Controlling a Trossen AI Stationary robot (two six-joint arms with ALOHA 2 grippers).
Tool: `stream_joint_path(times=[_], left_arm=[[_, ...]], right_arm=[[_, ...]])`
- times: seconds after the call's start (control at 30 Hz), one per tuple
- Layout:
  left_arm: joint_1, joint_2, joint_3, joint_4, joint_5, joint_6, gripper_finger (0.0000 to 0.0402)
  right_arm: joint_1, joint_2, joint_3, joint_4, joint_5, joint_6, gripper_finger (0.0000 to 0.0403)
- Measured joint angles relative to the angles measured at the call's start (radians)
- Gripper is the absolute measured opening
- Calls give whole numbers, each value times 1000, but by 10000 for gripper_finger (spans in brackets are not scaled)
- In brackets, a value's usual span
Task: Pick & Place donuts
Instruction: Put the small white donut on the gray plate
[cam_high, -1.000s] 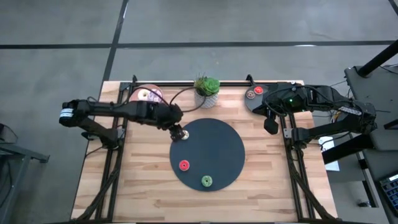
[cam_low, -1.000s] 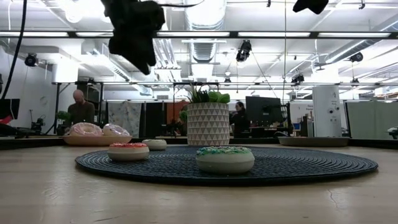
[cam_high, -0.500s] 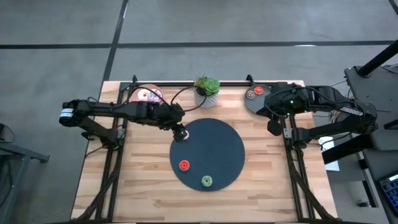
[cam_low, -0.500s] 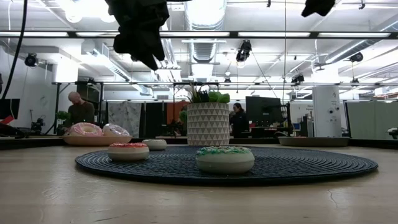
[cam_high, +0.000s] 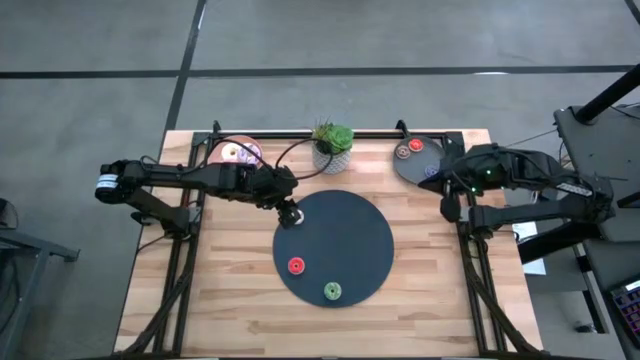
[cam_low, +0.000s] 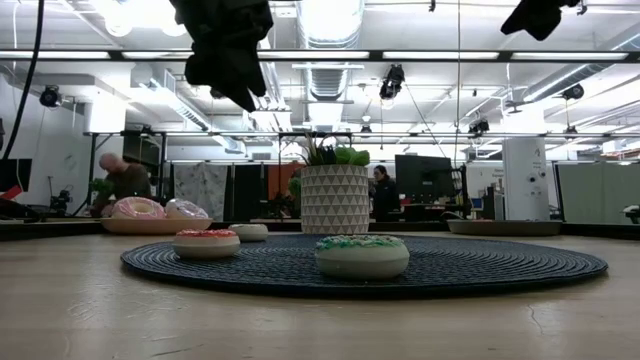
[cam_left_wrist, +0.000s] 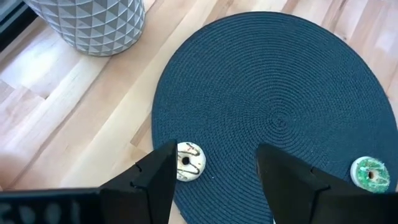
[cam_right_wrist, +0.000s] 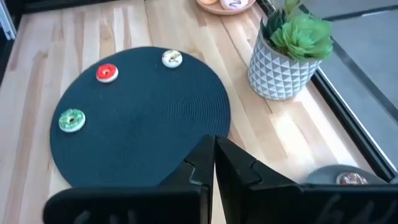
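A dark blue woven round mat (cam_high: 335, 243) carries a red donut (cam_high: 296, 265), a green donut (cam_high: 332, 291) and a cream donut (cam_left_wrist: 188, 162) with brown streaks. The green plant's pot (cam_right_wrist: 278, 70) has a white-grey triangle pattern. The table (cam_high: 230, 300) is pale striped wood.

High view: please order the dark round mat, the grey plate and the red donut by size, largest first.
1. dark round mat
2. grey plate
3. red donut

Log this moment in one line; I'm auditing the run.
left gripper: open above cream toy donut | round dark woven mat: three donuts | right gripper: shut, empty
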Motion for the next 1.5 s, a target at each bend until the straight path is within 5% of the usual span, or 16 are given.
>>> stream_joint_path(times=[0.77,1.23,1.5], left_arm=[[0,0,0,6,0,21,188],[-14,-1,-8,-23,45,143,188],[-44,-72,-139,45,45,159,188]], right_arm=[[0,-163,-271,303,-109,-56,9],[0,-160,-283,310,-78,104,9],[0,-155,-283,309,-78,105,9]])
